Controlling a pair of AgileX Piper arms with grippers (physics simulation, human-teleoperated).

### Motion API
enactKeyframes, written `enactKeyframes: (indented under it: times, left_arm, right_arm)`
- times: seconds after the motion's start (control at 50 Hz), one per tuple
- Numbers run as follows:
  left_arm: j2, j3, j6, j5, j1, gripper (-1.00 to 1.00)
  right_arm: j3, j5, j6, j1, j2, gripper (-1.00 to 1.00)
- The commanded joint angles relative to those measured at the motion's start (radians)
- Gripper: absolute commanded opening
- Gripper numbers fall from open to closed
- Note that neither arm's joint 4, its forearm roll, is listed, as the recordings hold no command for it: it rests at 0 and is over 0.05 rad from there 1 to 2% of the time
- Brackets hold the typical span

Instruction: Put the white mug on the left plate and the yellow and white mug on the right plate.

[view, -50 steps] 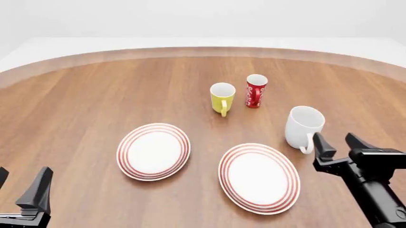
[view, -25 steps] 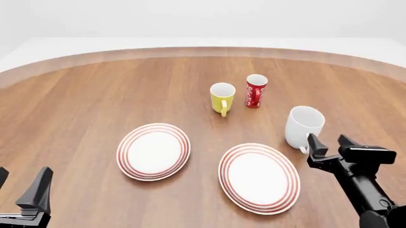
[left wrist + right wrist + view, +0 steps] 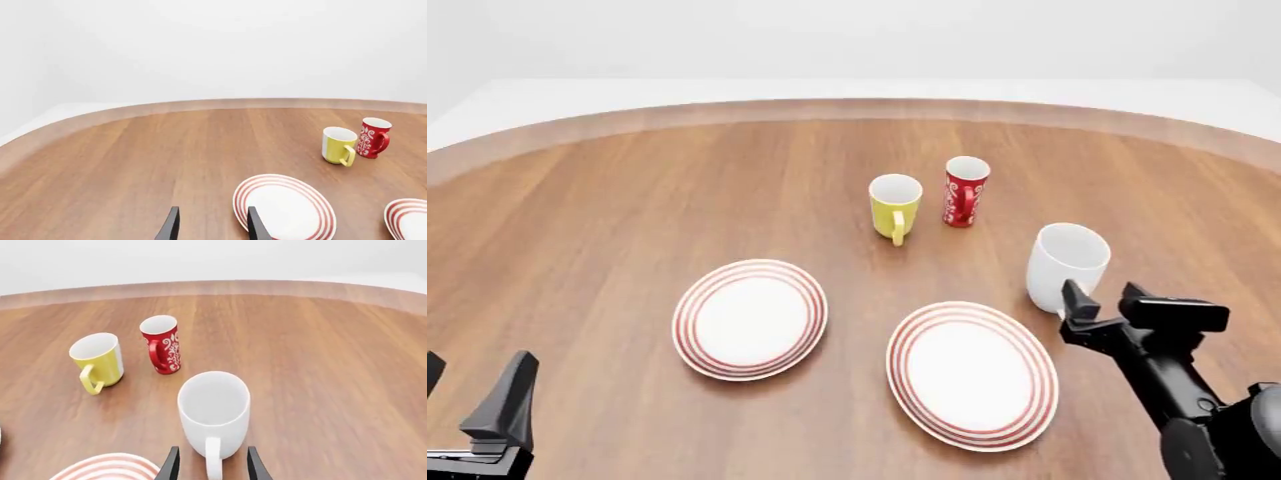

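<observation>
A round wooden table (image 3: pixel 627 190) against a pale backdrop carries the left plate (image 3: pixel 750 319) and, just beside it, the right plate (image 3: pixel 972 374), both bare, with the yellow and white mug (image 3: pixel 894 206) and a red cup (image 3: pixel 965 191) upright side by side farther back. The white mug (image 3: pixel 1065 265) stands upright beyond the right plate's far right edge, handle toward the arms. The right gripper (image 3: pixel 1101 305), jaws spread, straddles that handle without gripping it; the left gripper (image 3: pixel 210 227), jaws likewise parted and holding nothing, sits near the table's near left edge.

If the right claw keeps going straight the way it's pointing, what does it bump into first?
Probably the white mug: its handle sits right between the open fingers of the right gripper, with the mug body just beyond.
</observation>
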Motion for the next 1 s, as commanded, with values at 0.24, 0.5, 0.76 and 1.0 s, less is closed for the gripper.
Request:
enactKeyframes:
  times: [0.24,0.5,0.76,1.0]
  left_arm:
    - [0.0,0.0,0.0,0.0,0.0,1.0]
    - [0.0,0.0,0.0,0.0,0.0,1.0]
    - [0.0,0.0,0.0,0.0,0.0,1.0]
    - [0.0,0.0,0.0,0.0,0.0,1.0]
  right_arm:
    - [-0.059,-0.002,0.005,0.003,0.117,1.0]
    - [-0.084,0.0,0.023,0.006,0.18,1.0]
    - [-0.112,0.016,0.039,0.002,0.22,1.0]
    - [-0.139,0.044,0.045,0.002,0.234,1.0]
